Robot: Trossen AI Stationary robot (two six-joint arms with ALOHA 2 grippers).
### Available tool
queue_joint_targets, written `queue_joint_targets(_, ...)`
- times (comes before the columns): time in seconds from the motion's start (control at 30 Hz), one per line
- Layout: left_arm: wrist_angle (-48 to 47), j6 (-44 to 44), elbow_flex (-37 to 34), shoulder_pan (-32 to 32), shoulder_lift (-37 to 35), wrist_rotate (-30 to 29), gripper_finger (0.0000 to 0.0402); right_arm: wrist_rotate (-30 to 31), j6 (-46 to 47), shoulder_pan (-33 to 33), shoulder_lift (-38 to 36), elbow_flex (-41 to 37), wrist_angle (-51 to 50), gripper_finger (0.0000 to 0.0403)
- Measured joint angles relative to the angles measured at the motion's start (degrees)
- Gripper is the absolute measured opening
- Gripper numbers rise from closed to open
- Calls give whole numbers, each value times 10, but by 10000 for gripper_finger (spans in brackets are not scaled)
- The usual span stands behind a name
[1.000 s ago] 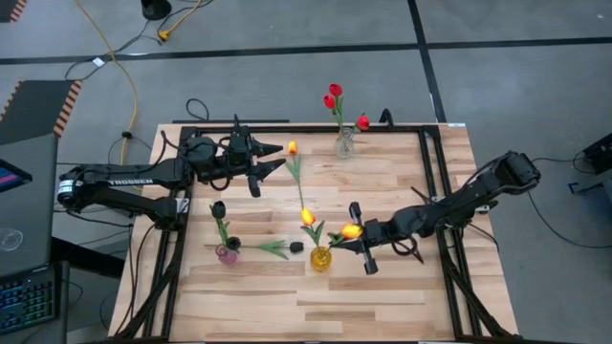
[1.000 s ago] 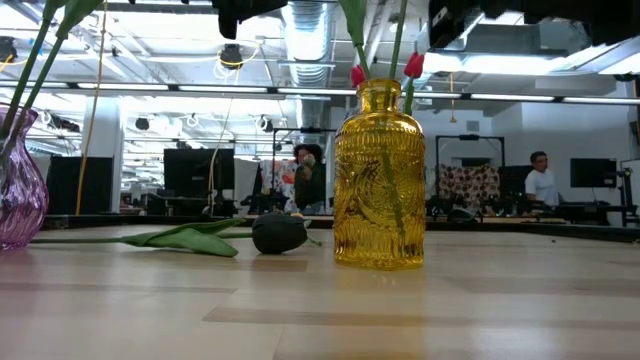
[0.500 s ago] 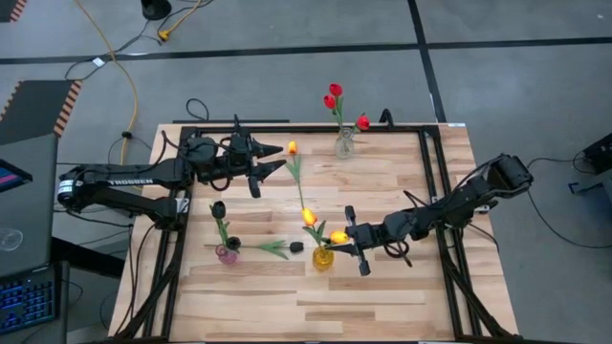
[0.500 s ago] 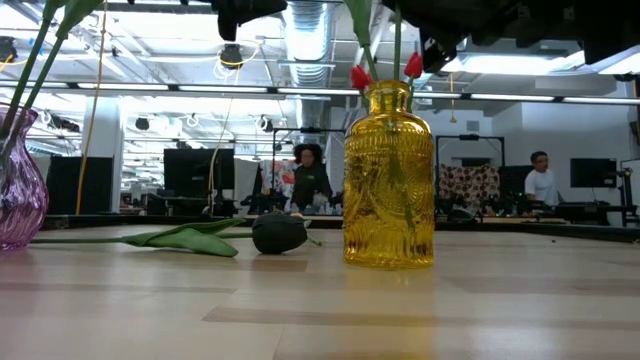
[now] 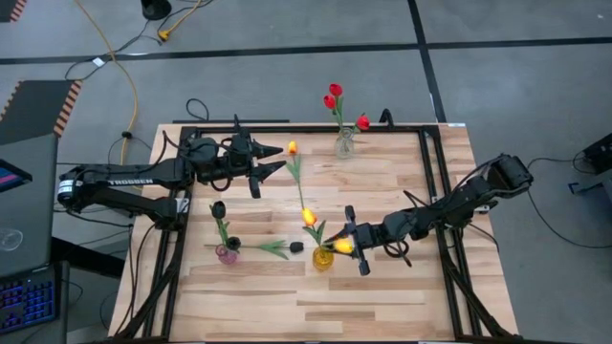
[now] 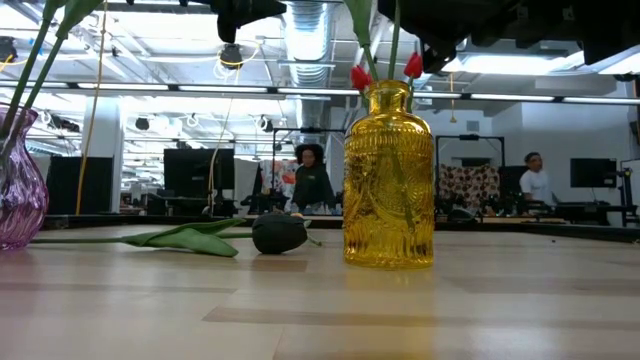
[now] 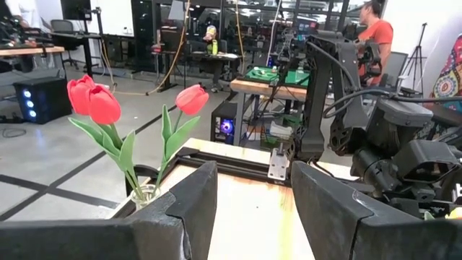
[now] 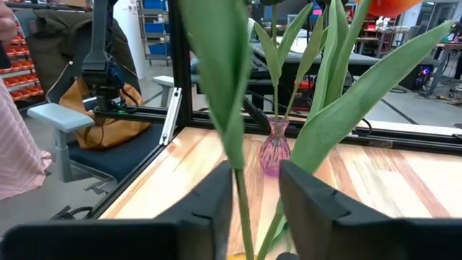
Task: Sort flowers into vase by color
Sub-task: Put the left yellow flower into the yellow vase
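The yellow tulip [image 5: 342, 246] is standing in the yellow vase [image 5: 321, 258] a little in front of the surface's middle, its stem between my right hand's [image 5: 353, 240] parted fingers. My left hand [image 5: 271, 161] is hovering, spread and empty, near the back-left corner.

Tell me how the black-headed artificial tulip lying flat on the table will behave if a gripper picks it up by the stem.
The black-headed tulip has a thin stem and a bulky head, so it will probably droop head-down. Its long green leaf lies limp on the wooden table, suggesting floppiness. It looks light, so it may slide when nudged.
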Motion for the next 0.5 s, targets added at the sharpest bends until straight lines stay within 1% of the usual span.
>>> queue_joint_targets(0.17,-1,0,0,0,0,0,165,0,20,0,0,0,-9,195)
queue_joint_targets(0.27,-1,0,0,0,0,0,165,0,42,0,0,0,-21,224)
queue_joint_targets(0.37,-1,0,0,0,0,0,165,0,63,0,0,0,-37,241)
queue_joint_targets(0.5,-2,0,0,0,0,0,165,0,81,0,0,0,-55,246)
